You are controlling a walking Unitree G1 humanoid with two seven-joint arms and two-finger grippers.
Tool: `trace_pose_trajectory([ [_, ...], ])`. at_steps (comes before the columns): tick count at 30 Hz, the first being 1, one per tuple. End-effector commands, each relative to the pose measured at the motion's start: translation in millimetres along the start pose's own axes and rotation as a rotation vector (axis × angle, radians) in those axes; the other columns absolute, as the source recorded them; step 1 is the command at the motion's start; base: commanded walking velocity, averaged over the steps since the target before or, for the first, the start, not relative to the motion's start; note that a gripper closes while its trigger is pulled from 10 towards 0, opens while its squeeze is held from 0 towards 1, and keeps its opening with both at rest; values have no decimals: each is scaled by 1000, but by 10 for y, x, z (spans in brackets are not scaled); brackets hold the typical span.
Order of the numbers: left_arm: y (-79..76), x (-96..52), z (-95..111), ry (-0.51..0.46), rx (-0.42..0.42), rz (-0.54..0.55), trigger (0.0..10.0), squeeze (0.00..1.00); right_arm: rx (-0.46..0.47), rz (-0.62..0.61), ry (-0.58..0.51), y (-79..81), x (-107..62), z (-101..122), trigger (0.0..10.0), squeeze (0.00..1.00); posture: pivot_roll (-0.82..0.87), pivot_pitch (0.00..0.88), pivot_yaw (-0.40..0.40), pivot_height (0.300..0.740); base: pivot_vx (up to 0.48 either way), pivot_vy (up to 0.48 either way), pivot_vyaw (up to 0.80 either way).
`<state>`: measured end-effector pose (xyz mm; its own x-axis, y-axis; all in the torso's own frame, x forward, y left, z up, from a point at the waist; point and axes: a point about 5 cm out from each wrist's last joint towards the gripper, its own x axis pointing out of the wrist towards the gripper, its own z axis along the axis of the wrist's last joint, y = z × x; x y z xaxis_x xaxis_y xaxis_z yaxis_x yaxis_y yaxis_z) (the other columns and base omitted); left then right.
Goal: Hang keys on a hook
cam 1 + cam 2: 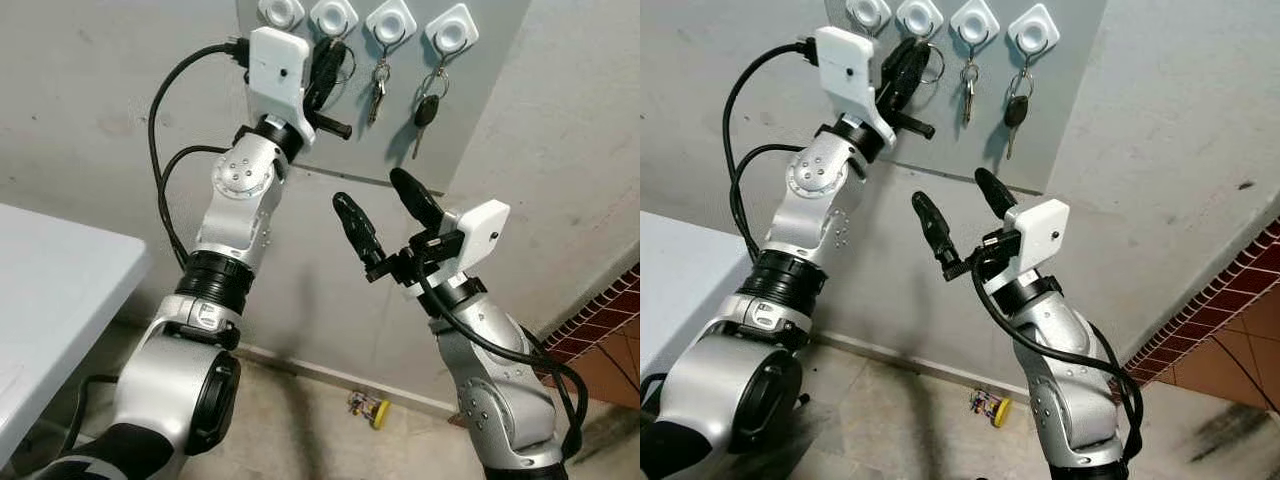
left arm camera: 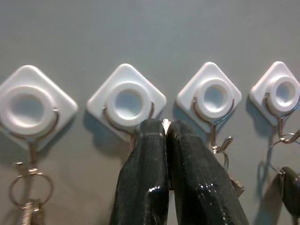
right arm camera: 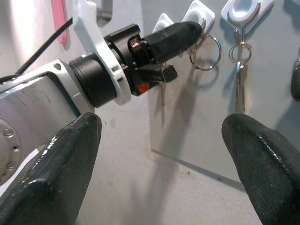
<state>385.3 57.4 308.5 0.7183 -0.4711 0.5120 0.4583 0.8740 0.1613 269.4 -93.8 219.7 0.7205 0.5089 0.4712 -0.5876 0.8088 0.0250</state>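
Four hooks (image 2: 126, 104) in the left wrist view; left hand (image 2: 165, 129) pinches metal.

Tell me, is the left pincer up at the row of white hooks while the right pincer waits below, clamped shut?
Not quite. The right pincer is wide open, as the right wrist view shows. The left pincer is indeed up at the white hooks.

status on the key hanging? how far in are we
Mostly there, not finished. Done: the left gripper has carried a key ring up to the second hook on the grey board. In hand: its fingers are shut just below that hook, though whether the ring sits on the wire cannot be told. Left: release and pull back. The right gripper hangs open below the board, idle.
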Motion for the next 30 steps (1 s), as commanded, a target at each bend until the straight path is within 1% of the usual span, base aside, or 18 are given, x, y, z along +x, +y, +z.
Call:
trace_pose_trajectory([
  [1, -36, 65, 73, -18, 24, -23, 10000, 0, -5, 3, -11, 23, -5, 36, 10000, 0, -31, 109, 22, 740, 0, 0, 0],
  [3, -7, 71, 69, -10, 18, -6, 10000, 0, -5, 1, -11, 27, -9, 37, 10000, 0, -33, 110, 25, 740, 0, 0, 0],
  [4, 45, 69, 63, -1, 17, 29, 10000, 0, -5, 0, -11, 27, -13, 37, 10000, 0, -33, 110, 25, 740, 0, 0, 0],
  [8, 172, 59, 54, 16, 27, 125, 10000, 0, -3, -4, -10, 27, -21, 39, 10000, 0, -33, 112, 24, 740, 0, 0, 0],
  [12, 303, 26, 64, 24, 72, 224, 10000, 0, 0, -4, -7, 35, -28, 35, 10000, 0, -30, 112, 22, 740, 0, 0, 0],
  [14, 338, 8, 51, 34, 81, 243, 10000, 0, 2, -3, -7, 37, -26, 32, 10000, 0, -26, 112, 19, 740, 0, 0, 0],
  [17, 367, -17, 33, 40, 69, 252, 10000, 0, 3, 2, -5, 41, -19, 26, 10000, 0, -23, 113, 16, 740, 0, 0, 0],
  [19, 364, -26, 36, 35, 58, 248, 10000, 0, 3, 4, -4, 40, -21, 26, 10000, 0, -22, 112, 15, 740, 0, 0, 0],
  [22, 288, -47, 26, 25, 33, 209, 10000, 0, 4, 3, -2, 38, -20, 23, 10000, 0, -22, 112, 15, 740, 0, 0, 0],
  [23, 288, -47, 26, 25, 33, 209, 10000, 0, 4, 3, -2, 38, -20, 23, 10000, 0, -22, 112, 15, 740, 0, 0, 0],
  [25, 163, -50, -15, 38, 33, 148, 10000, 0, 7, 7, 0, 45, -16, 16, 10000, 0, -22, 112, 15, 740, 0, 0, 0],
  [30, 91, -43, -26, 36, 27, 109, 10000, 0, 8, 10, 0, 47, -13, 12, 10000, 0, -15, 108, 9, 740, 0, 0, 0],
])
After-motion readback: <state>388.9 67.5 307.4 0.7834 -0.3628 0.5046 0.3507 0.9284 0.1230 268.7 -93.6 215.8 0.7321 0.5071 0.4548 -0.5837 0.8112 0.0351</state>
